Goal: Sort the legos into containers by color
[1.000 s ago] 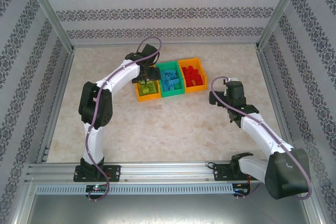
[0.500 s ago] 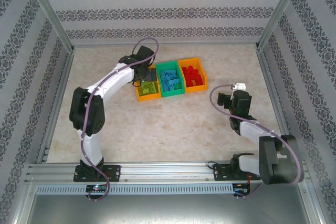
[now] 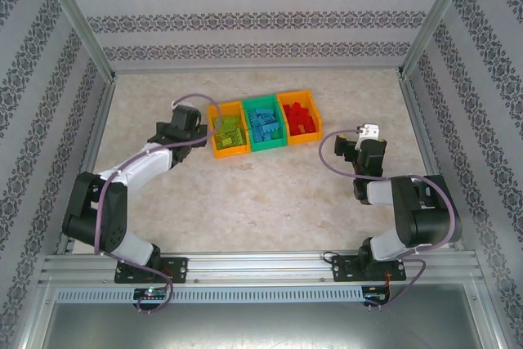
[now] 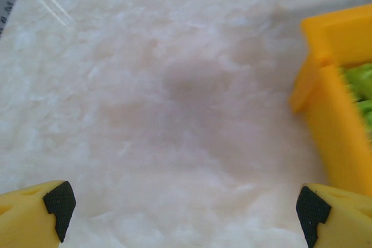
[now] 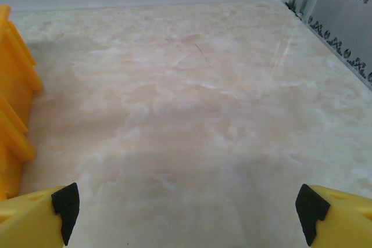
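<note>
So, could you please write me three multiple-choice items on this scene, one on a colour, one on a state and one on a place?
1. What colour are the bricks in the left orange bin?
A. red
B. lime green
C. blue

2. How do the left arm's fingers stand?
A. shut on a brick
B. shut on a bin wall
C. open, holding nothing

3. Where do the blue bricks lie?
A. in the left orange bin
B. between the left arm's fingers
C. in the green bin

Answers:
1 B: lime green bricks fill that bin.
2 C: the left wrist view shows the tips wide apart with nothing between them.
3 C: the top view shows the blue inside the middle bin's green walls.
</note>
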Action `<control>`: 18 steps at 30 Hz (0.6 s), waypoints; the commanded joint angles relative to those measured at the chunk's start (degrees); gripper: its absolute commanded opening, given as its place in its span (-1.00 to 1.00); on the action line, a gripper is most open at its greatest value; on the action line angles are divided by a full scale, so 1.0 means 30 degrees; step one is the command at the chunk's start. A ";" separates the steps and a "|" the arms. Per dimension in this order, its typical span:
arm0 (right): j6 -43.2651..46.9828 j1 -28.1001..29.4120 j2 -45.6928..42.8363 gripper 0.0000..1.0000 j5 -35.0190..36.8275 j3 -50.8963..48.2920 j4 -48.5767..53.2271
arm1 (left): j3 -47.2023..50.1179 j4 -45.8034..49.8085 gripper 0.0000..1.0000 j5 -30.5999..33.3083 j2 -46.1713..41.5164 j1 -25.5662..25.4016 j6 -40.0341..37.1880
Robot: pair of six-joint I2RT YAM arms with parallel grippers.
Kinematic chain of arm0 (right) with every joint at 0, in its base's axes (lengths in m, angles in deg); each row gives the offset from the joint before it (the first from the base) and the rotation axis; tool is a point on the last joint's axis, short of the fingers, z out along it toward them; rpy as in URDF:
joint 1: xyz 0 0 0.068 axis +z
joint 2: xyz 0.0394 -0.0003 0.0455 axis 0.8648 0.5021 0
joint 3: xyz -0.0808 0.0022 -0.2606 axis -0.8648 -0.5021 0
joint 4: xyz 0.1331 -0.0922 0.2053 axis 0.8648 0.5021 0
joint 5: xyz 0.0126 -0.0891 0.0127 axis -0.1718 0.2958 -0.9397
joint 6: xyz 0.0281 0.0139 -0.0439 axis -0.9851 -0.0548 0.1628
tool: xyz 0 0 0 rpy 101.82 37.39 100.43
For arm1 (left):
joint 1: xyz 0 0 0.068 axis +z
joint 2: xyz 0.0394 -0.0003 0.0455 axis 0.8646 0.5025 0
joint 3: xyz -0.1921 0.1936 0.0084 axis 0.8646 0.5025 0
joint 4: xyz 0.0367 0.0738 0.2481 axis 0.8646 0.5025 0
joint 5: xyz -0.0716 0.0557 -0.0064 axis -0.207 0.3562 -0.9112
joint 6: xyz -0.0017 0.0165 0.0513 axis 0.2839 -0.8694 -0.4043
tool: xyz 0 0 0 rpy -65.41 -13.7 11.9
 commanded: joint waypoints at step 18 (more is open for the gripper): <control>0.0196 -0.0040 -0.0138 0.96 -0.0588 0.0328 -0.0612 | 0.9028 -1.1861 0.99 -0.3115 -0.3277 0.3552 -0.0909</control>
